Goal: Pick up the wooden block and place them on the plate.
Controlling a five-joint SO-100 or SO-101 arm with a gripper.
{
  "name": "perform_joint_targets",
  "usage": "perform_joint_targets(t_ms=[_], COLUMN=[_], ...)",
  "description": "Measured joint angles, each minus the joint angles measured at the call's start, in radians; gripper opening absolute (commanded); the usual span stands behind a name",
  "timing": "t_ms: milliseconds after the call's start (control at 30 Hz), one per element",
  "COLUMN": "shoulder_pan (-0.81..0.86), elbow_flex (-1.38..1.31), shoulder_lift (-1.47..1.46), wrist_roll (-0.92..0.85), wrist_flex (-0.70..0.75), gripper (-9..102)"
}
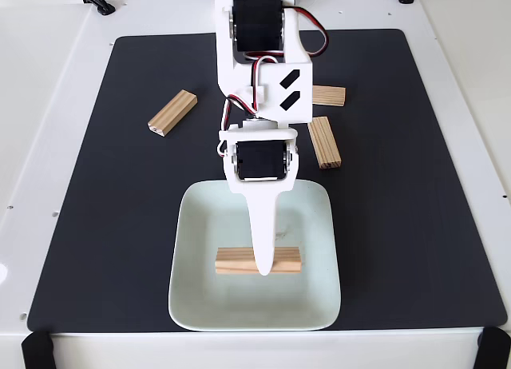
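We have a wooden block [235, 260] at our gripper tip, just above the plate [319, 305]; whether the gripper is open or shut is unclear. Lowering carelessly risks dragging it toward six o'clock.

No readable text, labels, brands or numbers show on anything in view.

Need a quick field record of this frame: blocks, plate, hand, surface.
view: fixed view, looking down at the table
surface: black mat on a white table
plate: pale mint-white square plate, near edge of the mat
block over plate: one light-tan wooden block, crosswise at the gripper tip
blocks on mat: three, left, right-centre, far right partly behind the arm
hand: white hand tip over the plate block; open or shut unclear
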Motion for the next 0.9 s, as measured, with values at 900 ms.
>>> perform_joint_targets(t_ms=[900], shoulder_pan=[-0.052], elbow_flex=[0.649], shoulder_lift=[0.675], wrist_roll=[-0.014], wrist_flex=[0.049], gripper=[0])
